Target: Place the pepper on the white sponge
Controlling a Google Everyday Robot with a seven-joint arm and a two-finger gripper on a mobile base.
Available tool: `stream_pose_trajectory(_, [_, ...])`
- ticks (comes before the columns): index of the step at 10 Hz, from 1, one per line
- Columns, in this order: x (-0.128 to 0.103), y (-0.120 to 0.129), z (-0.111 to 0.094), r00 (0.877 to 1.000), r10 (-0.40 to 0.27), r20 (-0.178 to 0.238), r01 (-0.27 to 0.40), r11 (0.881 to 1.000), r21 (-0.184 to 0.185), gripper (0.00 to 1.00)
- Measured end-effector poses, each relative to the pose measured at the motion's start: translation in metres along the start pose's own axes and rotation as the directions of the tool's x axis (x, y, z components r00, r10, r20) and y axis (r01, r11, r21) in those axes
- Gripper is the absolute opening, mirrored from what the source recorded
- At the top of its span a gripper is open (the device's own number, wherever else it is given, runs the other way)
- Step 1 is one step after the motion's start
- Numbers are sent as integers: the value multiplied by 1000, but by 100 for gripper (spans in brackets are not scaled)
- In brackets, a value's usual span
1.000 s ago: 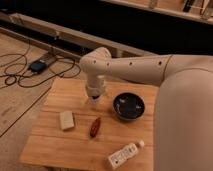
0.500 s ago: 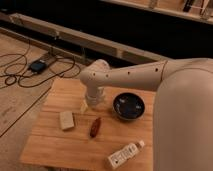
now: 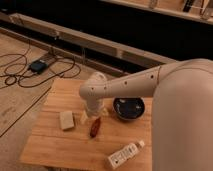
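Note:
The pepper (image 3: 94, 127) is a small dark red-brown chilli lying on the wooden table (image 3: 55, 145) near its middle. The white sponge (image 3: 66, 120) is a cream block lying to the pepper's left, a short gap away. My gripper (image 3: 90, 115) hangs down from the white arm (image 3: 130, 85), just above and slightly left of the pepper's top end. The wrist hides most of the gripper.
A dark bowl (image 3: 128, 108) sits right of the gripper. A white bottle (image 3: 124, 154) lies near the table's front right edge. Black cables and a power adapter (image 3: 37, 65) lie on the floor to the back left. A dark shelf wall runs behind.
The arm has lowered and moved forward, bringing the gripper down from behind the pepper to just above its top end. The pepper and sponge have not moved.

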Motion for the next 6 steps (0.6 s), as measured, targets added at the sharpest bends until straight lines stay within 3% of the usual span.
stream_pose_trajectory(3, [9,7,25,999,16,-31,-16,1000,-10,80])
stream_pose_trajectory(6, [2,9,47,999,6,-52,-6,1000,1,80])
